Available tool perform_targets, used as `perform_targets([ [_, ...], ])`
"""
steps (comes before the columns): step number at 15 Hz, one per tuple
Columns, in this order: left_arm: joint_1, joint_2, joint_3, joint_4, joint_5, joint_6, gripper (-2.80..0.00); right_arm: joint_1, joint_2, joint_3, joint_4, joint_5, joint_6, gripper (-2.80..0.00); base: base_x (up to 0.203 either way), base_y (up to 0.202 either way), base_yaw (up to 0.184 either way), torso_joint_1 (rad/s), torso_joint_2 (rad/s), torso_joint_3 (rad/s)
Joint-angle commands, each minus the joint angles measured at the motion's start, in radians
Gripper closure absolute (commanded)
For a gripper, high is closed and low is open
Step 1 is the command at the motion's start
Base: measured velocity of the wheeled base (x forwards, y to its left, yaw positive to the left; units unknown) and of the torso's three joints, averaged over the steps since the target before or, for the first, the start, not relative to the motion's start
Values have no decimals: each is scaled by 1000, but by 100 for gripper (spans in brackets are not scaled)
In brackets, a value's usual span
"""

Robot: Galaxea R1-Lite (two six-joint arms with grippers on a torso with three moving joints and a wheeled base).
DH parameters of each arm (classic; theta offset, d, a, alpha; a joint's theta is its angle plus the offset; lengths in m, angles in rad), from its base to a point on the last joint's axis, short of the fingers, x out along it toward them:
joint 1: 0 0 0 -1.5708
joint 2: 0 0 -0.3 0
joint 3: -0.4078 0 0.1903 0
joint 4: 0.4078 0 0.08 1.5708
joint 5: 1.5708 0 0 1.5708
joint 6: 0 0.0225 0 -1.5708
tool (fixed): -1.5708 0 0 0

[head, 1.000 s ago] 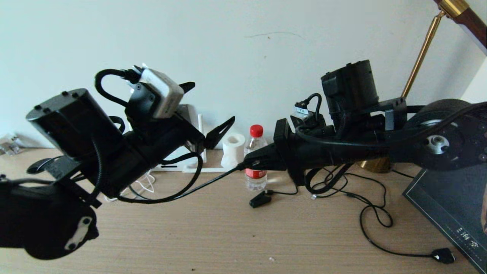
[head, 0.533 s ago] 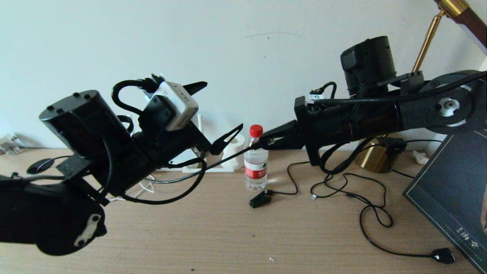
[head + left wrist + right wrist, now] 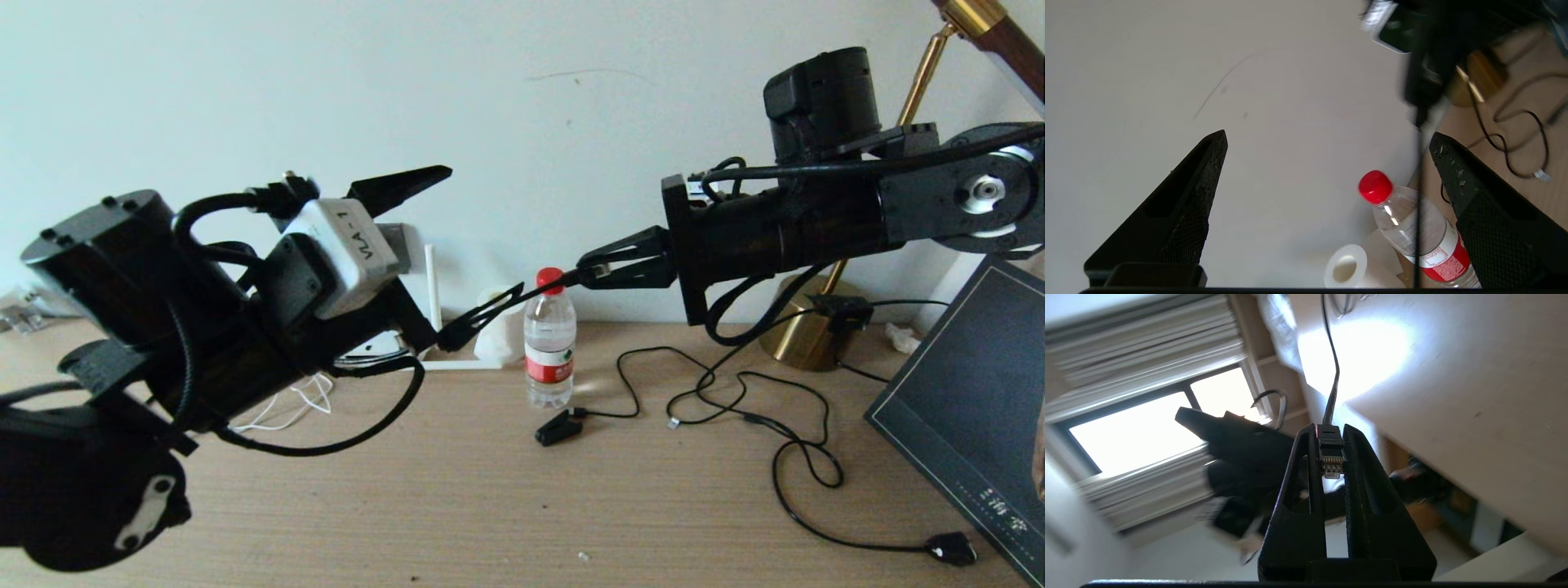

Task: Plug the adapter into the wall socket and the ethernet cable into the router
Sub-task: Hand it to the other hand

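Right hand [image 3: 589, 272] hangs above the water bottle [image 3: 549, 349] in the head view, pinching the ethernet cable [image 3: 490, 312], which runs toward the spread, empty left hand [image 3: 445, 253] over the worktop [image 3: 522, 506]. Left wrist view: fingers [image 3: 1180, 204] splayed, cable between. Right wrist view: connector [image 3: 1331, 455] clamped at the fingertips.

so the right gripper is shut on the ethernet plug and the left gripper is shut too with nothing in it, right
Not quite. The right gripper is indeed shut on the ethernet plug, but the left gripper is open, not shut. The left wrist view shows its two fingers spread wide apart with the cable between them, not gripped.
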Motion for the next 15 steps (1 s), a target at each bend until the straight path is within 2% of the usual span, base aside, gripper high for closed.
perform_targets([
  [1, 2, 14, 7, -2, -39, 71, -280, -33, 6, -32, 4, 73, 56, 0, 0, 0, 0, 0, 0, 0],
  [3, 1, 54, -10, 3, -73, 145, -280, -35, 7, -50, 2, 104, 126, 0, 0, 0, 0, 0, 0, 0],
  [5, -16, 96, -30, 5, -80, 182, -280, -34, 17, -57, 4, 123, 142, 0, 0, 0, 0, 0, 0, 0],
  [8, -19, 135, -83, 5, -83, 201, -280, -35, 20, -56, 4, 170, 149, 0, 0, 0, 0, 0, 0, 0],
  [12, -20, 169, -155, 6, -120, 239, -280, -35, 26, -56, 4, 185, 156, 0, 0, 0, 0, 0, 0, 0],
  [15, -48, 183, -228, 20, -122, 241, -280, -34, 35, -60, 4, 236, 154, 0, 0, 0, 0, 0, 0, 0],
])
